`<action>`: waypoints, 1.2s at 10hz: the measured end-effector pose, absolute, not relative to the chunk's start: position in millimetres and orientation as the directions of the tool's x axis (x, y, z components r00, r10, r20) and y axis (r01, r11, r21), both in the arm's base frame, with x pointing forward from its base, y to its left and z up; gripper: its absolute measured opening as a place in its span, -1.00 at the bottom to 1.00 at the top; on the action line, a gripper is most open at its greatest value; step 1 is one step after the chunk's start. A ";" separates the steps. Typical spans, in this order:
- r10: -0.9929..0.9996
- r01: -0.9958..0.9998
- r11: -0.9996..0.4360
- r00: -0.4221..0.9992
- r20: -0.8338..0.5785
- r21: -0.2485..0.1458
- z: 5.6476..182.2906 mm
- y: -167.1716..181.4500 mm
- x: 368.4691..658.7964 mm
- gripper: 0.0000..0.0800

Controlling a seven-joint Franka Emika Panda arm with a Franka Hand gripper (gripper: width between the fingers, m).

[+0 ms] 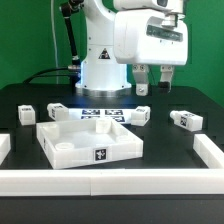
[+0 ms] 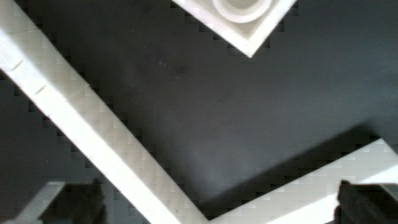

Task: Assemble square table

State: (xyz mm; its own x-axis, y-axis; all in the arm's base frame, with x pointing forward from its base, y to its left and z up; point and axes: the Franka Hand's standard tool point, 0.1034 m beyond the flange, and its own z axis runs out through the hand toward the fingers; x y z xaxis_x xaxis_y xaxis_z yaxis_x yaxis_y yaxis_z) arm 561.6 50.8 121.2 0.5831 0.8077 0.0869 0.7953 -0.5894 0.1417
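Pincer (image 1: 153, 82) first: your jaws hang spread wide with nothing between them, raised above the front right corner of the white rails, so no piece is carried. The square top (image 1: 90, 138) lies rim up toward the front, probably so the legs can be fitted into its open face. One leg (image 1: 140, 114) lies just beside its far corner on the exterior view's right, the outer leg (image 1: 183, 121) well apart, and two left legs (image 1: 25, 116) lie loose. Behind the top lies the marker board (image 1: 105, 112). White rails (image 1: 110, 181) fence the table, likely to keep parts within reach.
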 end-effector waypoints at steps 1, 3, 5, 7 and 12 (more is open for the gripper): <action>0.808 0.795 -0.590 0.583 0.087 0.142 121.3 50.8 561.6 0.62; 0.807 0.795 -0.590 0.584 0.087 0.141 121.1 50.8 561.5 0.62; 0.807 0.795 -0.590 0.584 0.086 0.139 119.9 50.8 561.0 0.62; 0.807 0.795 -0.590 0.584 0.085 0.138 119.4 50.8 560.8 0.62; 0.807 0.796 -0.590 0.584 0.084 0.137 118.5 50.8 560.5 0.62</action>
